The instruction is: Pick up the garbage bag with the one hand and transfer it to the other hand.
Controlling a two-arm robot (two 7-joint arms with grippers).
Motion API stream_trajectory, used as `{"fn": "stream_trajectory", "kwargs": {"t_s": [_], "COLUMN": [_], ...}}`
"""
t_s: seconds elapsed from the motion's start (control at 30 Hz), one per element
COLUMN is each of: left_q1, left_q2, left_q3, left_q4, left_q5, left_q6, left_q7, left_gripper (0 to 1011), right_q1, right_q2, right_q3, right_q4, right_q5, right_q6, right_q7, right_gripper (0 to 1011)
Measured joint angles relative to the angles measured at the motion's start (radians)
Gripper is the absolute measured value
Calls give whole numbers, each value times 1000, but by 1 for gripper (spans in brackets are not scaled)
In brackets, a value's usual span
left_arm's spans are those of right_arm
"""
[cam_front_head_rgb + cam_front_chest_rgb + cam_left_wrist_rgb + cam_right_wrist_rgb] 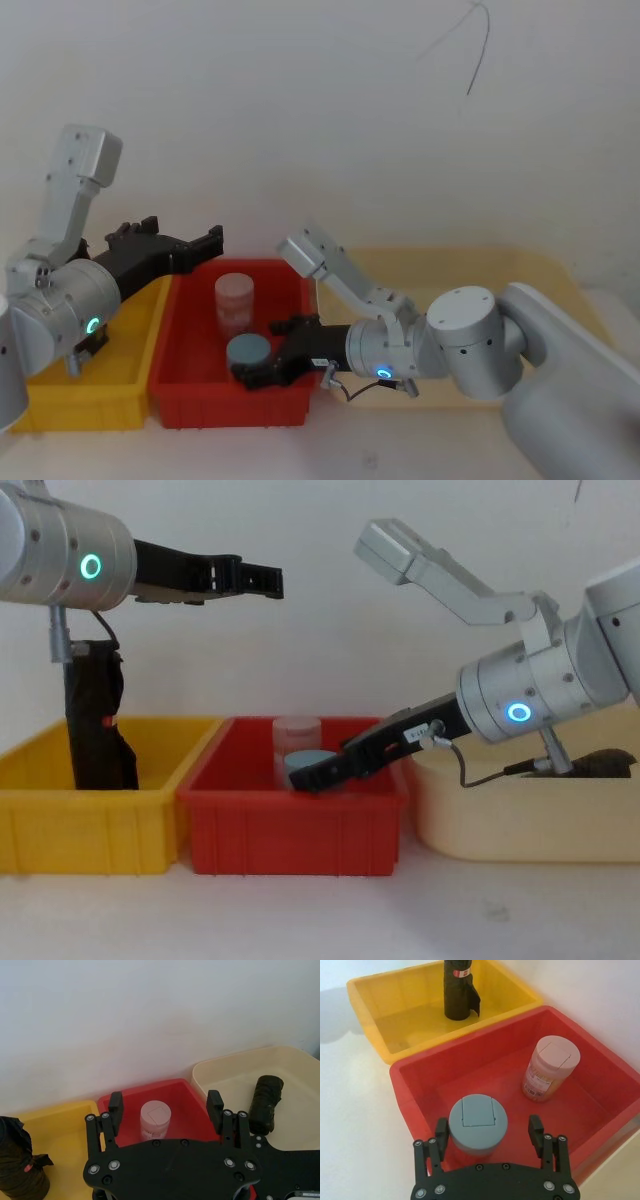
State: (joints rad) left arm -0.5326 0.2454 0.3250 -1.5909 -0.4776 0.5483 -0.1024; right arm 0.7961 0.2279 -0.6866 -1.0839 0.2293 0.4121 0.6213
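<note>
The garbage bag [93, 720] is a long black roll standing upright in the yellow bin [100, 820], with a red-and-white label band [462, 971] round it. In the left wrist view the bag [19, 1162] is at the edge. My left gripper [272, 580], on the green-ringed arm, hovers open high above the red bin, up and to the right of the bag and apart from it. My right gripper [488, 1124], on the blue-ringed arm, is low inside the red bin [415, 1085], open, with its fingers on either side of a grey-lidded jar [478, 1121].
A pink-lidded clear jar [551, 1067] stands at the back of the red bin. A shorter kinked black roll [265, 1102] lies in the beige bin [300, 1067] on the right. The three bins sit side by side, close to a white wall.
</note>
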Motion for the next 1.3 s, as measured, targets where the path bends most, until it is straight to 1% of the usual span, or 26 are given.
{"fn": "stream_trajectory", "kwargs": {"t_s": [0.03,0.1,0.13,0.2,0.23,0.27,0.3,0.33,0.4,0.47,0.73,0.9,0.93,0.97,1.07,1.1,1.17,1.27,1.3], "left_q1": [0,0,0,0,0,0,0,0,0,0,0,0,0,0,0,0,0,0,0], "left_q2": [0,0,0,0,0,0,0,0,0,0,0,0,0,0,0,0,0,0,0], "left_q3": [0,0,0,0,0,0,0,0,0,0,0,0,0,0,0,0,0,0,0], "left_q4": [0,0,0,0,0,0,0,0,0,0,0,0,0,0,0,0,0,0,0], "left_q5": [0,0,0,0,0,0,0,0,0,0,0,0,0,0,0,0,0,0,0], "left_q6": [0,0,0,0,0,0,0,0,0,0,0,0,0,0,0,0,0,0,0], "left_q7": [0,0,0,0,0,0,0,0,0,0,0,0,0,0,0,0,0,0,0], "left_gripper": [1002,1001,1002,1001,1001,1001,1001,1001,1001,1002,1001,1002,1002,1001,1001,1001,1001,1002,1002], "right_q1": [0,-1,-2,-3,-4,-4,-4,-5,-7,-7,-16,-25,-29,-29,-38,-38,-45,-51,-55], "right_q2": [0,1,1,1,0,0,0,0,-1,-2,-9,-16,-19,-19,-24,-24,-26,-26,-25], "right_q3": [0,1,2,3,4,4,5,6,8,9,20,38,47,47,72,72,96,117,131], "right_q4": [1,2,3,4,4,5,5,5,6,6,3,-7,-11,-11,-30,-30,-49,-67,-79], "right_q5": [1,6,7,11,14,17,18,21,26,30,48,65,71,71,87,87,102,112,119], "right_q6": [0,0,0,0,0,0,0,0,0,0,0,-2,-4,-4,-11,-11,-17,-20,-22], "right_q7": [1,4,5,8,9,10,10,10,10,10,-5,-29,-38,-38,-68,-68,-96,-116,-130], "right_gripper": [977,929,929,852,840,790,790,745,691,663,663,663,663,663,663,663,663,663,663]}}
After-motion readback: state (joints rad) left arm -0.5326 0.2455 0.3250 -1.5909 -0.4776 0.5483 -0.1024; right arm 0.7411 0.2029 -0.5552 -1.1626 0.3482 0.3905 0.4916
